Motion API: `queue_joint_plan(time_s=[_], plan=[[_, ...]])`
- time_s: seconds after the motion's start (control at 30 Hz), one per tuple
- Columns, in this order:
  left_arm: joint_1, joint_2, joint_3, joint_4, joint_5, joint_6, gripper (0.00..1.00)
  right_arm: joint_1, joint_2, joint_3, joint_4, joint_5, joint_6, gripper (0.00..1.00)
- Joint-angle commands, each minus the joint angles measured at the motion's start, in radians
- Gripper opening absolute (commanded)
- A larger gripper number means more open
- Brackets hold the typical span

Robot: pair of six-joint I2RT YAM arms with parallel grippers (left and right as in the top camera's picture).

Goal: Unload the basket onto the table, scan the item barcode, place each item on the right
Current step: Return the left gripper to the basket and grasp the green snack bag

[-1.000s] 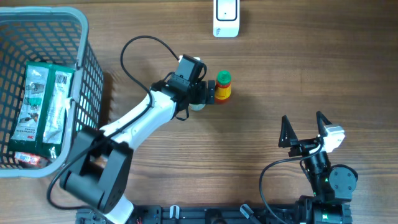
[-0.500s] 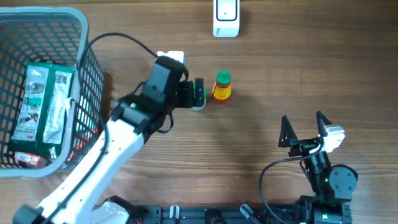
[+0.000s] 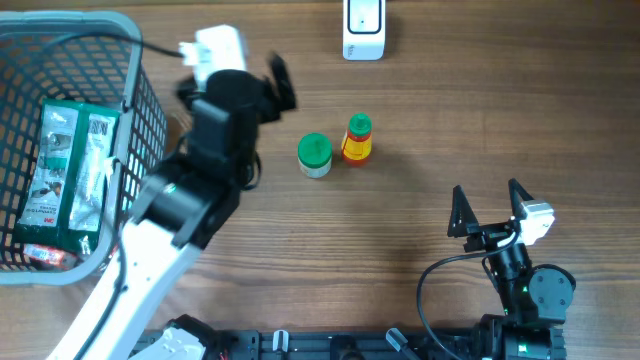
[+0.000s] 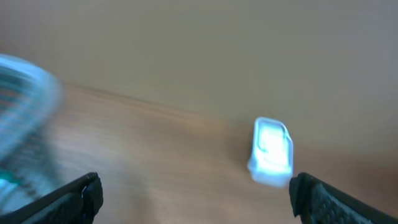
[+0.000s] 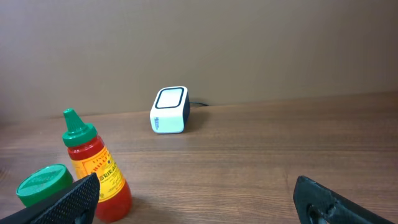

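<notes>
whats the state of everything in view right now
left hand, open, empty
right hand, open, empty
sriracha bottle, upright, capped, not held
green-lidded jar, upright, lid on, next to the bottle
scanner, set down, untouched
basket, holding packets
packets, lying flat inside the basket

**Two arms: one white-shelled, one black**

The left arm (image 3: pixel 150 245) has a glossy white shell along its long link, black joint housings, and a white wrist camera (image 3: pixel 215 45). A thin black cable (image 3: pixel 252 168) runs beside it. The right arm (image 3: pixel 525 285), near right, is black with round joints, small green lights, a smaller white camera block (image 3: pixel 535 214) and a looping black lead (image 3: pixel 425 290). The left gripper (image 3: pixel 235 85) and right gripper (image 3: pixel 490 205) have black, tapered fingers (image 5: pixel 65 200).
</notes>
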Motion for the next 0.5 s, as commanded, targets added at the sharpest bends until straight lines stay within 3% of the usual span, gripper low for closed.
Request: queue_joint_plan(time_s=[0.0, 0.07, 0.3, 0.47], plan=[[0.051, -0.061, 0.021, 0.049, -0.495, 0.005, 1.00, -0.002, -0.003, -0.001, 0.002, 0.010, 0.002, 1.00], [0.127, -0.074, 0.021, 0.064, -0.611, 0.005, 1.00, -0.002, -0.003, -0.001, 0.002, 0.010, 0.002, 1.00], [0.467, -0.072, 0.020, 0.063, -0.619, -0.003, 1.00, -0.002, -0.003, -0.001, 0.002, 0.010, 0.002, 1.00], [0.679, -0.052, 0.018, -0.006, -0.441, -0.032, 1.00, -0.002, -0.003, -0.001, 0.002, 0.010, 0.002, 1.00]])
